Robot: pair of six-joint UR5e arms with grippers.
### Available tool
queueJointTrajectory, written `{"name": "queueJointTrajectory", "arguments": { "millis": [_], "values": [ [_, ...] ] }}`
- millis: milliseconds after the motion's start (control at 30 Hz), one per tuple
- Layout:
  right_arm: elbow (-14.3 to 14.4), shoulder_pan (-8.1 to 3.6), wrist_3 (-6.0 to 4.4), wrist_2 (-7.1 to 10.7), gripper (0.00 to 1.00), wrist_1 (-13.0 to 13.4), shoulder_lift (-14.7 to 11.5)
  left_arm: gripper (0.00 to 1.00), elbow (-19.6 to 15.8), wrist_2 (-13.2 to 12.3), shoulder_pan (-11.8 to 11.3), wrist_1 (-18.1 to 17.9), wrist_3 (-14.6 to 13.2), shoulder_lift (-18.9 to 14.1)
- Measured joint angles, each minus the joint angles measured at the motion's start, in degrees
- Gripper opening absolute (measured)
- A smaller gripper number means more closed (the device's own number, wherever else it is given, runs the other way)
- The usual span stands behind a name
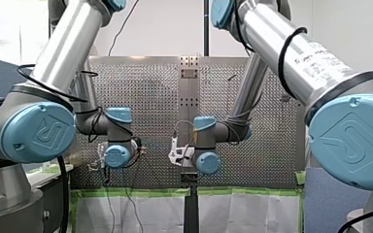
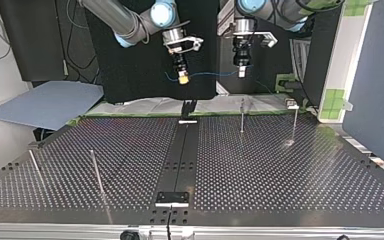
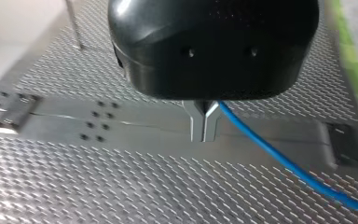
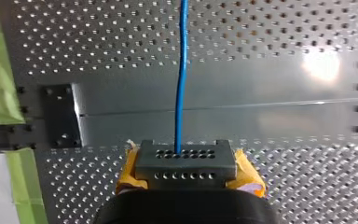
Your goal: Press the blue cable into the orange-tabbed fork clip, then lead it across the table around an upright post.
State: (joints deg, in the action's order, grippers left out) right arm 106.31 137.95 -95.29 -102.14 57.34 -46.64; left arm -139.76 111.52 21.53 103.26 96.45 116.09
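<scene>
The blue cable point(image 2: 210, 75) hangs stretched between my two grippers, high above the table's far edge in the top view. My right gripper point(image 2: 182, 77), with yellow pads, is shut on one part of it; in the right wrist view the cable point(image 4: 182, 84) runs straight ahead out of that gripper point(image 4: 185, 154). My left gripper point(image 2: 241, 72) is shut on the other part. In the left wrist view its metal fingers point(image 3: 204, 126) are pressed together and the cable point(image 3: 279, 156) trails away beside them. A flat dark plate lies at the far end of the table's middle strip; no orange tab shows.
Thin upright posts stand on the perforated table point(image 2: 280, 175): two at the top view's right far side point(image 2: 242, 116) point(image 2: 294, 125), two leaning at its near left point(image 2: 96, 172) point(image 2: 35, 167). A dark plate point(image 2: 172, 197) sits at the near end of the middle strip. Green tape edges the far side.
</scene>
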Motion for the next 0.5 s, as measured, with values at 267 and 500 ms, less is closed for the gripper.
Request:
{"name": "queueJointTrajectory", "arguments": {
  "millis": [267, 500],
  "values": [
    [-3.0, -0.94, -0.49, 0.51, 0.0, -1.1, 0.9, 0.0, -0.4, -1.7, -4.4, -1.7, -1.0, 4.4],
    [-4.7, -2.06, -0.48, 1.41, 0.0, -2.6, 2.0, 0.0, 0.6, -2.3, -7.9, -5.0, -0.7, 7.8]
  ]
}}
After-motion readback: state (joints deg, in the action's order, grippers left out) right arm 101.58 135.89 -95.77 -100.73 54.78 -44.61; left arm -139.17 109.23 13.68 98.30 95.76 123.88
